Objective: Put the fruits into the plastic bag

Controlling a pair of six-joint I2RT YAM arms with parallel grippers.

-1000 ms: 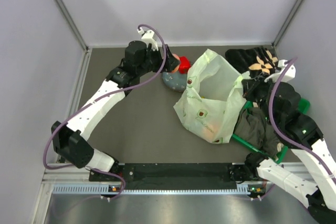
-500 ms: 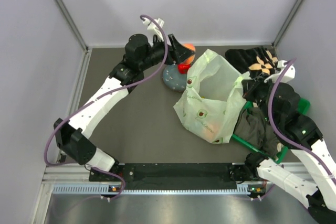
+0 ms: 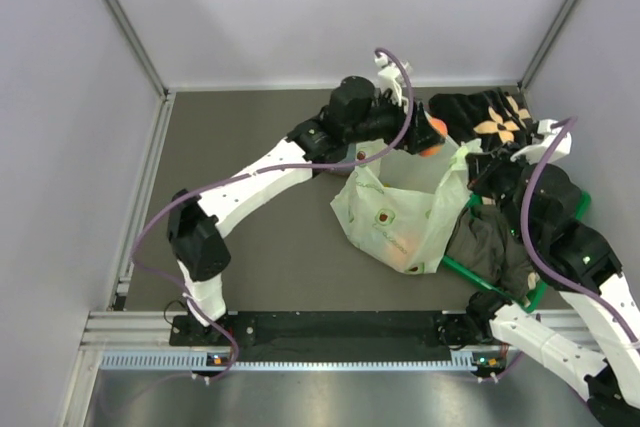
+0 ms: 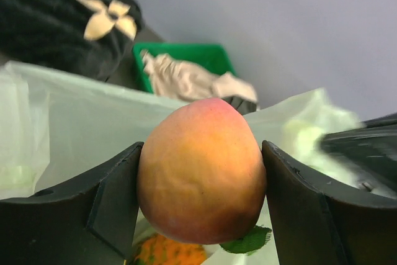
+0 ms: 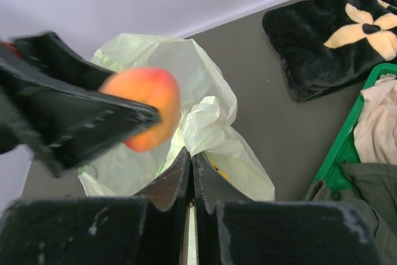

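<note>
So the yellow-red toy mango [image 4: 201, 197] is squeezed between the fingers of the left gripper [image 4: 201, 150], hanging right over the open mouth of the pale green translucent plastic bag [image 3: 390, 212]. The right gripper [image 5: 191, 156] is clamped tight on the bag's right rim, holding it up. A black fluffy cloth [image 3: 490, 112] and a green basket [image 3: 500, 282] sit just right of the bag.

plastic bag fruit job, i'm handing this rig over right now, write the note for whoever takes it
Left gripper: closed on a yellow-red toy mango, held above the open mouth of the pale green translucent plastic bag.
Right gripper: shut, pinching the bag's rim and holding it up.
Done: at least one orange textured toy fruit lies inside the bag.
Left: release the mango into the bag, then look for any fruits outside it; these views do not settle that.
</note>
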